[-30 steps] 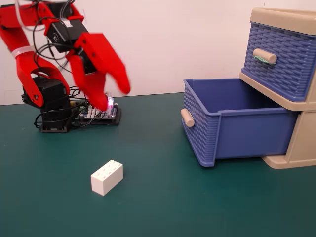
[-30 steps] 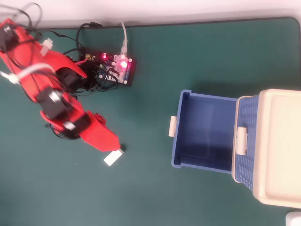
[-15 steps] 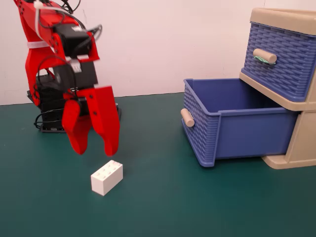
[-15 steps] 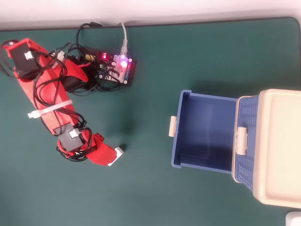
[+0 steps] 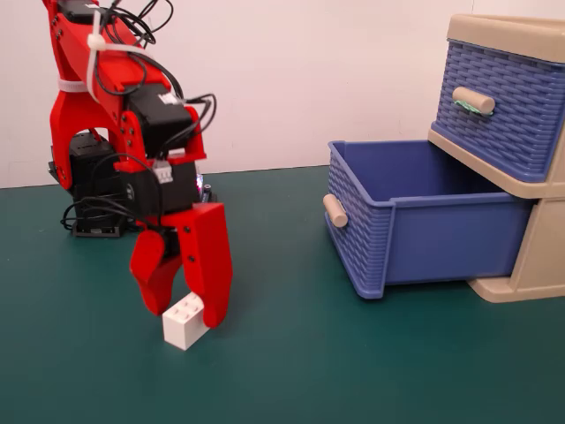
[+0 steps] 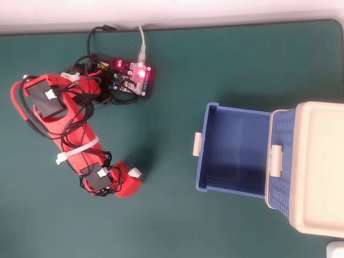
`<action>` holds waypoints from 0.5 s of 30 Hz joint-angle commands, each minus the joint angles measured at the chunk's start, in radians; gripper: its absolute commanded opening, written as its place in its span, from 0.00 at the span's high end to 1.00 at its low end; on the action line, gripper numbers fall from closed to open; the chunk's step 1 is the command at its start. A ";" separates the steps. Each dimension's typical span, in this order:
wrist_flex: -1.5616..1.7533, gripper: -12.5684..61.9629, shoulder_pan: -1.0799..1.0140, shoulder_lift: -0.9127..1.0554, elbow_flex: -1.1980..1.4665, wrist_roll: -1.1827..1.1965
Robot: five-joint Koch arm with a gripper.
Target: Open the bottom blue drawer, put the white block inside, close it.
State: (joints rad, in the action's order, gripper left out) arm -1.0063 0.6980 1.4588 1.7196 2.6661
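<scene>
Fixed view: red plastic gripper (image 5: 184, 311), jaws apart, straddles small white studded brick (image 5: 183, 321) on green mat; off-centre closure risks brick twisting, skidding away.

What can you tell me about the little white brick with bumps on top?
The small white plastic toy brick is rectangular, with round studs on top. It sits flat on the dark green table mat, angled a bit, well left of the open blue drawer in the fixed view. The red gripper straddles it, jaws open, one on each side. From overhead only one corner peeks out.
</scene>
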 commanded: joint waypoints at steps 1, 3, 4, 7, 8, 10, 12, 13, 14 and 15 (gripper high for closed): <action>0.006 0.37 0.012 0.021 -0.020 0.021; -0.002 0.38 0.015 0.012 -0.020 0.012; -0.005 0.40 0.017 0.008 -0.020 0.012; -0.006 0.58 0.018 -0.008 -0.015 0.012; -0.006 0.71 0.018 -0.014 -0.012 0.011; -0.020 0.92 0.018 -0.020 -0.018 0.003; -0.043 0.94 0.018 -0.023 -0.021 -0.008; -0.043 0.94 0.018 -0.021 -0.021 -0.012; -0.043 0.94 0.017 -0.023 -0.021 -0.017; -0.043 0.94 0.017 -0.021 -0.021 -0.017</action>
State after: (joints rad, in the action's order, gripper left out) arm -1.0385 0.7041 1.4251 1.7165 2.6584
